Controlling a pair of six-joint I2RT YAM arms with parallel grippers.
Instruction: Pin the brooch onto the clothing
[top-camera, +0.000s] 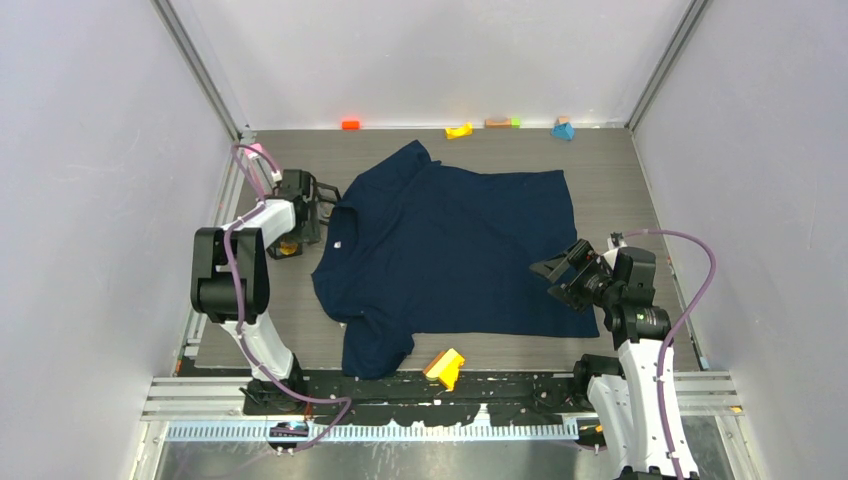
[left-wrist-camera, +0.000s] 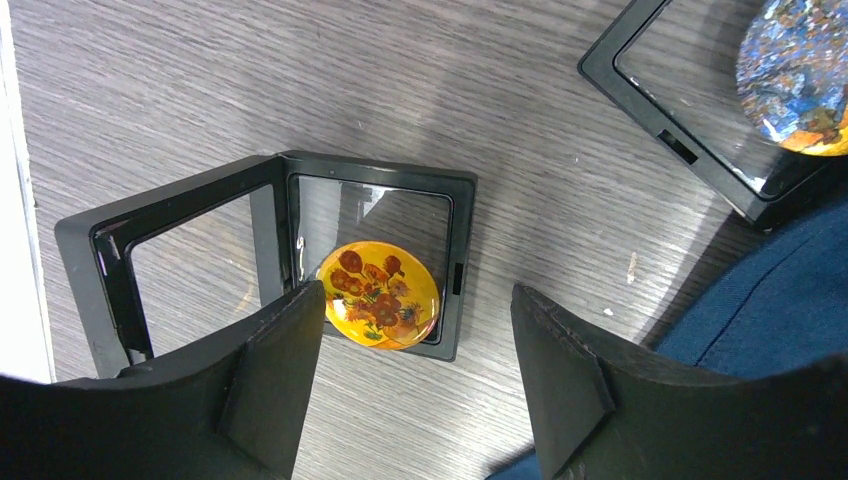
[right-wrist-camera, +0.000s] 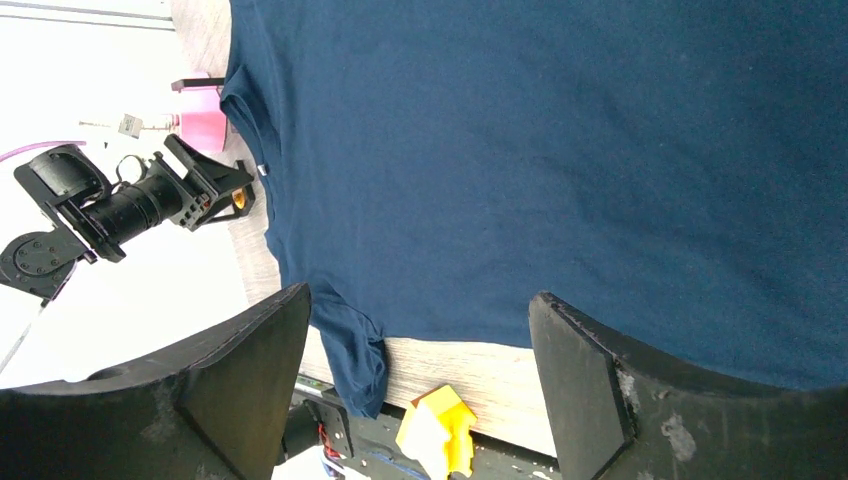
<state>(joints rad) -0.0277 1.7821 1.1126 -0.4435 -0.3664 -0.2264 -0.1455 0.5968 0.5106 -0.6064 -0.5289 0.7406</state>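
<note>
— Whereabouts of the sunflower brooch (left-wrist-camera: 378, 295)?
— Lying face up in an open black display case (left-wrist-camera: 458, 230) on the bench (left-wrist-camera: 500, 80), just beside the collar end of the navy T-shirt (top-camera: 450, 250). Not yet on the cloth.
— And the left jaws?
— Spread wide over it, holding nothing, the brooch nearer one side. Right jaws even wider and empty, hovering at the shirt's hem end.
— Best way to lift it?
— Probably: centre first, come down inside the frame, close on the rim rather than the glossy domed face. Likely to slip otherwise. Worth watching for the case rising along with it.
— Anything unclear?
— Back part and pin hidden underneath; impossible to tell how firmly seated. Cut off at the upper right: a second case (left-wrist-camera: 690, 110) with a bluish brooch (left-wrist-camera: 795, 70) only partly in frame. From above, mostly masked by the left wrist.
</note>
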